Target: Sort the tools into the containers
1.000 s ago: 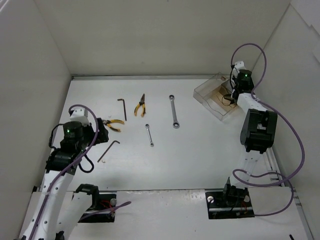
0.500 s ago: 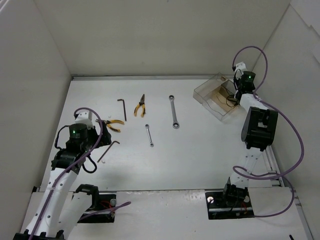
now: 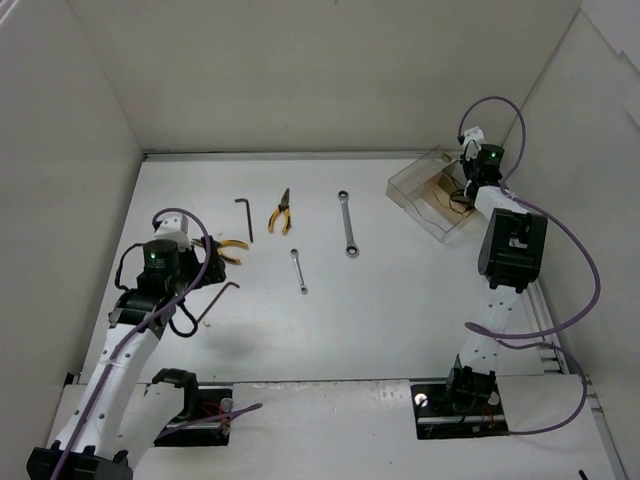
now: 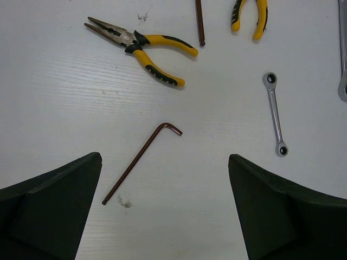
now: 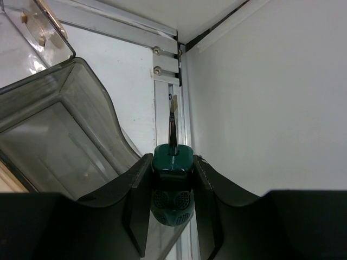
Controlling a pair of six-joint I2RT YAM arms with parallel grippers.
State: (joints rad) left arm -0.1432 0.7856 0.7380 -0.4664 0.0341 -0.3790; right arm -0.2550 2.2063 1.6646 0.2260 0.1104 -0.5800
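Observation:
My right gripper [image 5: 172, 158] is shut on the stubby green-handled screwdriver [image 5: 172, 176], blade pointing away, beside the right wall of the clear smoky container [image 5: 65, 124]. From above, that gripper [image 3: 466, 190] hangs over the container [image 3: 425, 185] at the back right. My left gripper [image 4: 164, 160] is open above the table, with an L-shaped hex key [image 4: 142, 162] just ahead of its left finger. Beyond it lie yellow-handled pliers [image 4: 142, 43], a small silver wrench [image 4: 275, 122], second pliers [image 4: 249, 16], another hex key [image 4: 200, 21] and a long wrench [image 3: 348, 224].
White walls close in the table on three sides, and the right wall stands close to my right gripper. A metal rail [image 5: 162, 81] runs along the table's right edge. Purple cables [image 3: 590, 290] loop off both arms.
My left arm has moved a little lower, still open. The right arm has shifted slightly over the container with the screwdriver still in its grip.

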